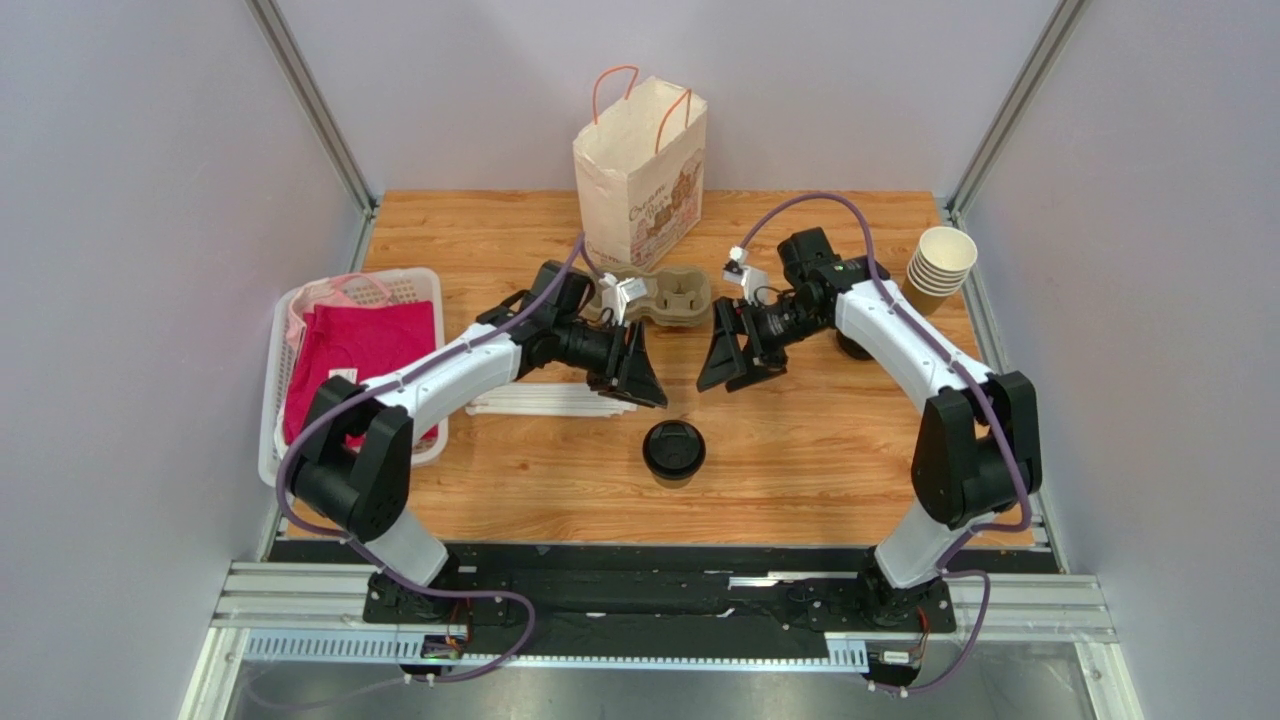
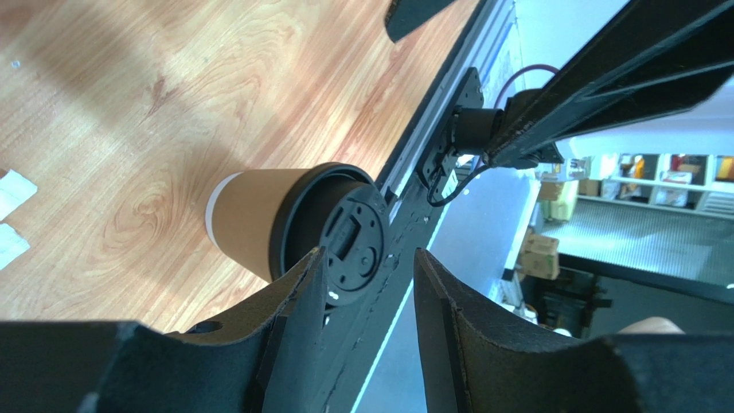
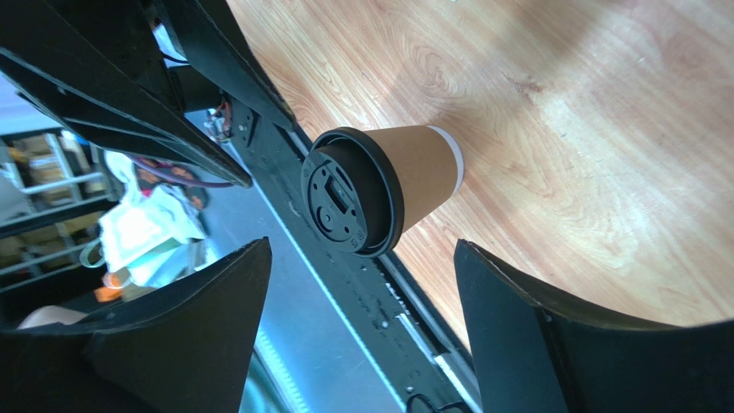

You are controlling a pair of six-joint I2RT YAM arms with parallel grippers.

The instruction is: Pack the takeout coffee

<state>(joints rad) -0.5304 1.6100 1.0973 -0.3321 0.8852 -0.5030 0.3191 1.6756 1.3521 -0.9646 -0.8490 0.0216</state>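
Takeout coffee [image 1: 675, 450] stood upright on the table [image 1: 842, 450], gripped by neither arm.
Its long axis is seen to be vertical, with the black lid pointed upward and the base set on the wood near the front middle. The left gripper [image 1: 649, 393] and right gripper [image 1: 718, 375] are held just behind it, both with jaws parted and nothing between them. Behind these, a cardboard cup carrier [image 1: 672, 297] and a standing paper bag [image 1: 639, 173] are placed, so the 2 grippers lie between cup and bag. A stack of cream cups [image 1: 939, 267] is set far right, a white basket [image 1: 353, 285] far left.
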